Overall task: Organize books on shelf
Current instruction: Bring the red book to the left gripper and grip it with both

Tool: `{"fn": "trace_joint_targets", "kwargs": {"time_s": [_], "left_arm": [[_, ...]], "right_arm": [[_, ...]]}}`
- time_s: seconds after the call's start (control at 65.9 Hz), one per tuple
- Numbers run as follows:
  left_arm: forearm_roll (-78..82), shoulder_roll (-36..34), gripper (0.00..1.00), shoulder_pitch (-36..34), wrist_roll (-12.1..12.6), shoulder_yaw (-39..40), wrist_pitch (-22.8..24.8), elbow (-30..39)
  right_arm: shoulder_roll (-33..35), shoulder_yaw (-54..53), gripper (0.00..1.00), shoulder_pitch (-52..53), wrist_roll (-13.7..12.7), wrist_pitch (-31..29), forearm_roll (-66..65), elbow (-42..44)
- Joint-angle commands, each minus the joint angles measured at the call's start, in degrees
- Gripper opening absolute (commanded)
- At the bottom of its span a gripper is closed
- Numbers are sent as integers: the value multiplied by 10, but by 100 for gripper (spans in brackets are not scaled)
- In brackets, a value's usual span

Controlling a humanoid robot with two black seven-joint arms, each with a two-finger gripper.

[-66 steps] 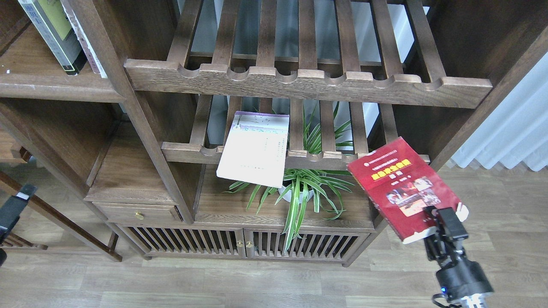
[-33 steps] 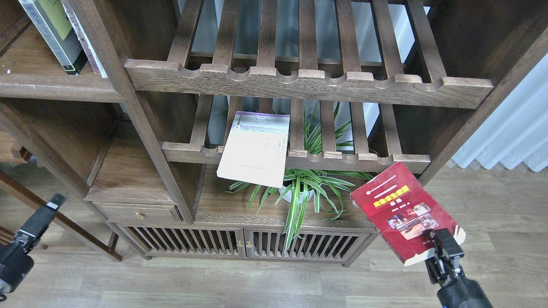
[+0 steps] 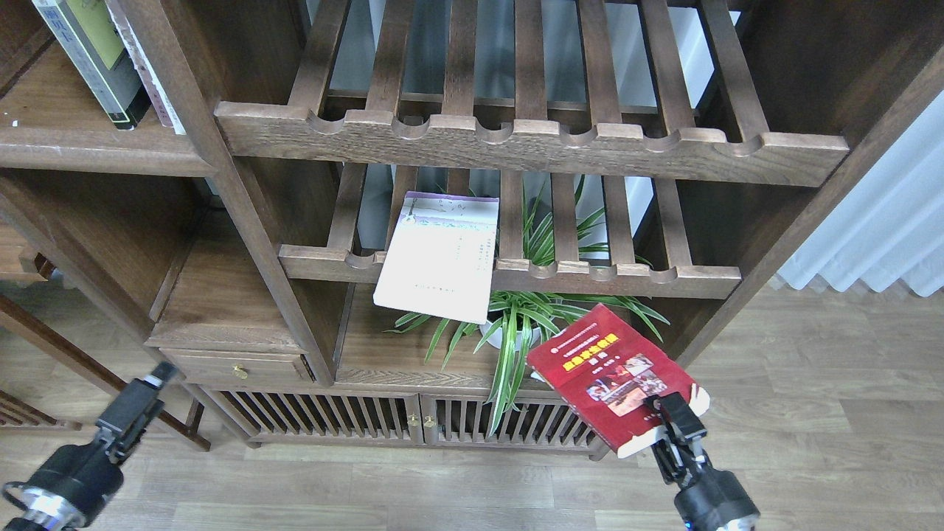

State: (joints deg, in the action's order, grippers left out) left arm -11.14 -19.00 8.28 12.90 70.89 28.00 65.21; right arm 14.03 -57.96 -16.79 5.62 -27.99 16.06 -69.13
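My right gripper (image 3: 672,419) is shut on the lower edge of the thick red book (image 3: 601,372) with a yellow title. It holds the book tilted in the air, in front of the cabinet's lower right. The pale lavender-white book (image 3: 441,254) rests tilted on the lower slatted rack and overhangs its front rail. The green-and-grey book (image 3: 88,51) stands leaning on the solid dark-brown shelf (image 3: 88,151) at the top left. My left gripper (image 3: 140,402) is low at the left, in front of the cabinet and empty. Its fingers look like one dark bar.
A spider plant (image 3: 527,324) in a white pot stands under the lower rack, just behind the red book. A pink-edged book (image 3: 144,66) leans beside the green-and-grey one. Two slatted racks (image 3: 531,144) fill the middle. Slatted cabinet doors (image 3: 413,420) are below and a curtain (image 3: 877,228) is at the right.
My right gripper has carried the red book down and to the left, from beside the rack's right end to in front of the plant. My left arm has moved right, further into view.
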Motion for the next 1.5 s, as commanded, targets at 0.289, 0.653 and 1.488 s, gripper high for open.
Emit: {"fn": "trace_joint_targets", "kwargs": {"time_s": [0.289,0.653,1.488], "left_arm": [[-63,64,96,-3,-2,-95,0,4],[-61,150,95,-8,-20,-123,0,6],[-63,190,72,-49,-80,-207,0,-12]], "right_arm": [[-59,79,4,49,-1,0,-9,7],[-101,107,4,51,-25,0,-12,7],[-140,117,4,29,-52,0,-38,4]]}}
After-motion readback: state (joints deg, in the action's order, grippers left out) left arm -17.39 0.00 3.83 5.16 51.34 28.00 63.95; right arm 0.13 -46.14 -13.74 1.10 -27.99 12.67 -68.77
